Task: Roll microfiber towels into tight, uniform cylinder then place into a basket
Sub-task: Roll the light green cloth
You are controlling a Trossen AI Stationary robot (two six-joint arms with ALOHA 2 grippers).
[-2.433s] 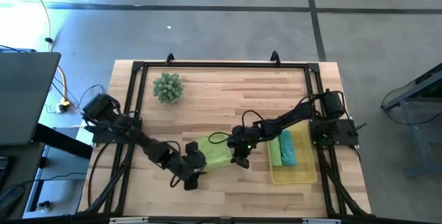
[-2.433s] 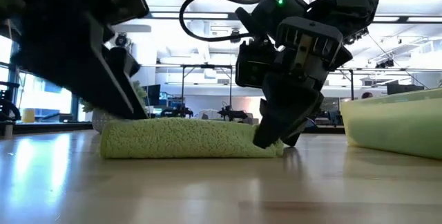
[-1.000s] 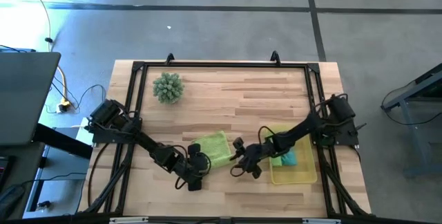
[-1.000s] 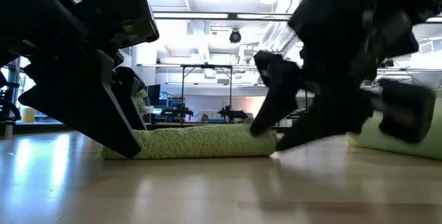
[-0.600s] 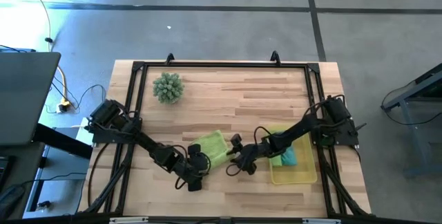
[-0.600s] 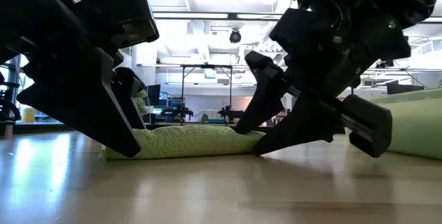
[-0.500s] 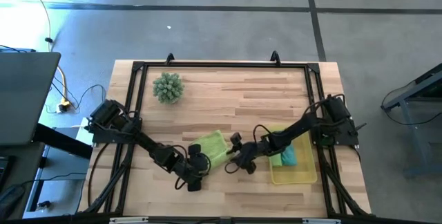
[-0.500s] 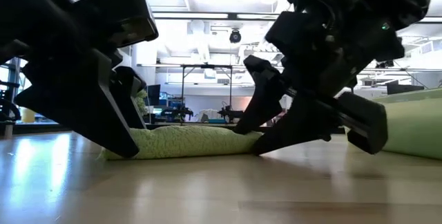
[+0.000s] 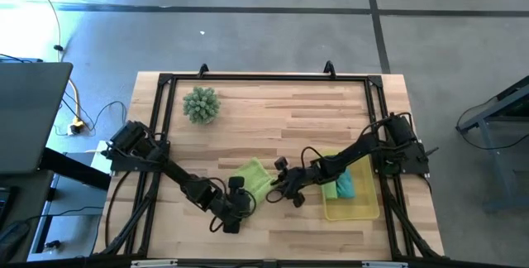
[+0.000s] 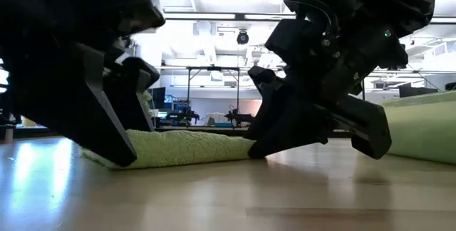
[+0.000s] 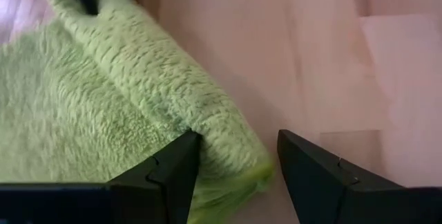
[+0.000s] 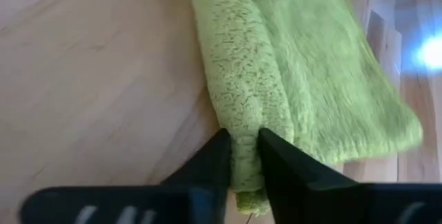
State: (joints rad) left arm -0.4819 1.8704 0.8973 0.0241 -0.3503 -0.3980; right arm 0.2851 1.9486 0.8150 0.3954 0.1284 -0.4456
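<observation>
A lime green towel (image 9: 251, 176) lies on the table's near middle, its near edge rolled over into a thick fold (image 11: 207, 113). It also shows in the low view (image 10: 185, 149). My left gripper (image 9: 235, 208) is open at the fold's left end, one finger on each side of it. My right gripper (image 9: 276, 187) is shut on the fold's right end. The yellow basket (image 9: 357, 208) stands at the near right and holds a rolled teal towel (image 9: 347, 187) and a rolled lime towel (image 9: 331, 192). My left gripper has the rolled fold's end (image 11: 235, 156) between its open fingers. One finger (image 11: 176, 172) lies against the fold's inner side; the other (image 11: 311, 175) stands apart from it. The towel rests on the table. My right gripper pinches the rolled fold's end (image 12: 243, 137) between its two fingers, which lie along the fold. It comes low and slanting from the table's right. The towel rests on the table.
A spiky green plant ball (image 9: 201, 104) sits at the far left. The basket's wall (image 10: 427, 124) rises just right of my right arm. A black frame (image 9: 264, 78) borders the table. Bare wood lies between the ball and the towel.
My right gripper has turned, staying near the towel's right end. My left gripper has shifted a little toward the near edge. The towel's near edge has rolled over, and the towel looks narrower and turned.
</observation>
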